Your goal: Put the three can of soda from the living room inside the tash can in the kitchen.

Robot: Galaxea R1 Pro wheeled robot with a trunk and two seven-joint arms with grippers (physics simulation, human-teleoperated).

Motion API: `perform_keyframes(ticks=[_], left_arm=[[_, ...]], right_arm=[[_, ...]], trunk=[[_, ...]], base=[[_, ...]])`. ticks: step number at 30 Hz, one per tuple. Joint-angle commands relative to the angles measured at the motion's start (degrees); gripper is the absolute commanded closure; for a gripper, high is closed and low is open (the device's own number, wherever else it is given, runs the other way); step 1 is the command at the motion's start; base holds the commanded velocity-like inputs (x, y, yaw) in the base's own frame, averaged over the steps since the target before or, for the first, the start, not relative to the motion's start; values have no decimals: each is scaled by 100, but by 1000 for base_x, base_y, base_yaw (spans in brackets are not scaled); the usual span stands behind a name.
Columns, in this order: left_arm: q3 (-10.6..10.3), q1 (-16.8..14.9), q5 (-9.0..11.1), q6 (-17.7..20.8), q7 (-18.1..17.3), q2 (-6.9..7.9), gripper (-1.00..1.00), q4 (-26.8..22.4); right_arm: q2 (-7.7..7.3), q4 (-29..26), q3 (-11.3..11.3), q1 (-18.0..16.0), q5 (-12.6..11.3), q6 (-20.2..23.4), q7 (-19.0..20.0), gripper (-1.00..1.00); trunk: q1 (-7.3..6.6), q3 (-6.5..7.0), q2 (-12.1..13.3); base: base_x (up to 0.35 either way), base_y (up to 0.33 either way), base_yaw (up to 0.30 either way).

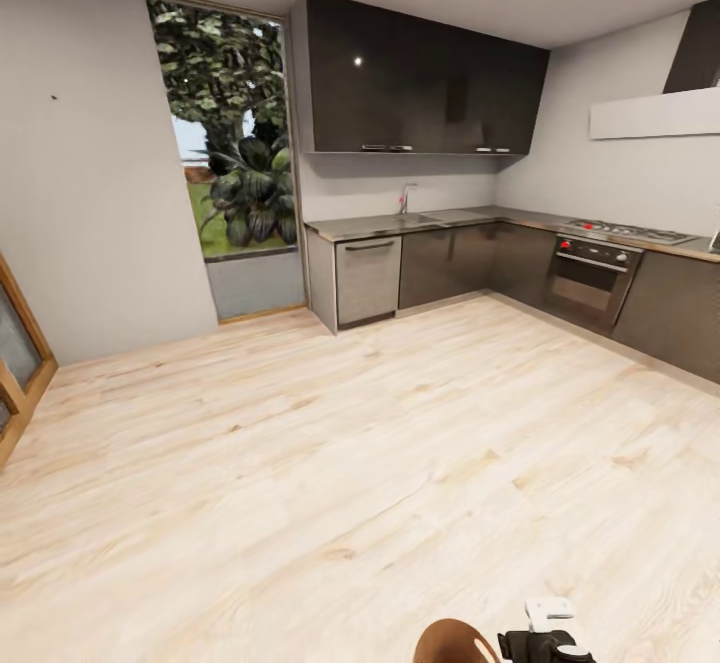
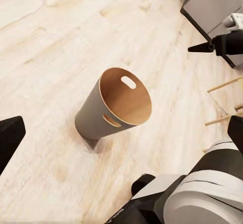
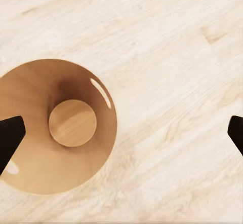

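**Ana:** Near the robot's base, on the pale plank floor, stands the tash can. From the right wrist camera you look straight down into it. Any cans in there?

**Ben:** None that I can see. The brown round bottom is bare, so by my reckoning no soda has gone in yet and all three cans are left to fetch.

**Ana:** And the robot is in the kitchen?

**Ben:** Yes. Far across the floor, grey cabinet fronts run under a dark countertop, with dark upper cupboards above, an oven at far right and a tall window at far left.

**Ana:** How does the bin look?

**Ben:** Upright, tapering downward, grey outside, wood-brown inside, with an oval hand-hole near its rim on each side. Its rim shows at the near edge of the head view.

**Ana:** The grippers?

**Ben:** The right gripper is spread wide above the bin, its dark fingertips at opposite edges of the picture, holding nothing. The left gripper also looks wide apart and empty, with the bin between its fingers further down.
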Motion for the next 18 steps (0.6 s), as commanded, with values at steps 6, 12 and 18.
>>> perform_keyframes(ticks=[6, 12, 18], left_arm=[[0, -1, 0, 0, 0, 0, -100, -4], [0, -3, 0, 0, 0, 0, -100, -4], [0, -3, 0, 0, 0, 0, -100, -5]], right_arm=[[-17, 0, 1, 0, 0, -5, 0, -100], [-19, 0, 1, 0, 0, -6, 1, -100], [-19, 0, 1, 0, 0, -6, 5, -100]], trunk=[[0, 0, 0], [0, 0, 0], [0, 0, 0]], base=[[-21, 0, 0], [-4, 0, 0], [0, 0, 0]])
